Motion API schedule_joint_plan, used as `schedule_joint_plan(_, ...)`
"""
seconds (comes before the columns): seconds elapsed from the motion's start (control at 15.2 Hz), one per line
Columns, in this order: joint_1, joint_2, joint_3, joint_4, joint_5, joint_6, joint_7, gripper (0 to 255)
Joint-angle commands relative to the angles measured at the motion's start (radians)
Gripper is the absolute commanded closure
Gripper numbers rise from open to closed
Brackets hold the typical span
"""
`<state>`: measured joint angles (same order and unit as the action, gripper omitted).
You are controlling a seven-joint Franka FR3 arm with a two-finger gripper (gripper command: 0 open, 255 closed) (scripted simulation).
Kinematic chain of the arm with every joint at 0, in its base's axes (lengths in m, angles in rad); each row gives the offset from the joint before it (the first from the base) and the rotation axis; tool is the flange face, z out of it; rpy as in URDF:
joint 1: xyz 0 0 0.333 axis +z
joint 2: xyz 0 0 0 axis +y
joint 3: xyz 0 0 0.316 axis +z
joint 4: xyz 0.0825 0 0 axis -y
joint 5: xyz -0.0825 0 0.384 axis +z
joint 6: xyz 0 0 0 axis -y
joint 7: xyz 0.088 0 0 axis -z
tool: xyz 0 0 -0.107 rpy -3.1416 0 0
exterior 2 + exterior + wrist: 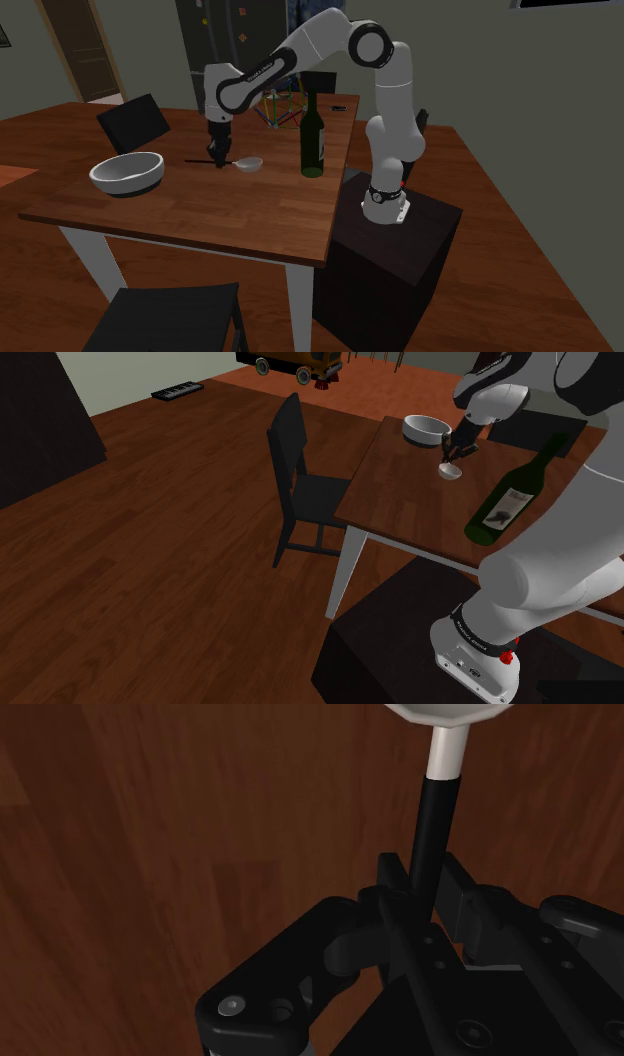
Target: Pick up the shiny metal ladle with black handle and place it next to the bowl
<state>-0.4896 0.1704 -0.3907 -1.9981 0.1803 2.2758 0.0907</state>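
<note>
Item: pale metal ladle (247, 163) with a round cup and a slim black handle, lying low over the brown wooden table (200, 215), between the wide white bowl (127, 172) and the upright dark green glass bottle (313, 140). It is near the bowl but not touching it. Holder: all-black two-finger gripper (422, 892), pointing straight down, with its fingers closed in on the black handle from both sides, and the cup sticking out past them. Grasp: judged made, since the wrist view shows the handle pinched with no clear gap. Lift: cannot be told, as the second exterior view shows the ladle level with the tabletop or barely above it. Left to do, by judgement: carry the ladle across the bare wood toward the bowl, lay it down just beside the rim, open the fingers and draw away. Hazard noted: the bottle stands close on the far side of the ladle's cup.
</note>
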Motion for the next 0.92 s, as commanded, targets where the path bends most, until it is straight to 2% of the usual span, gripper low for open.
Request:
schedule_joint_plan(0.0, -0.002, 0.012, 0.002, -0.014, 0.009, 0.025, -0.008, 255)
schedule_joint_plan(0.46, -0.009, 0.064, 0.013, -0.049, 0.048, 0.106, -0.039, 255)
schedule_joint_plan(0.86, -0.009, 0.064, 0.013, -0.049, 0.048, 0.106, -0.039, 255)
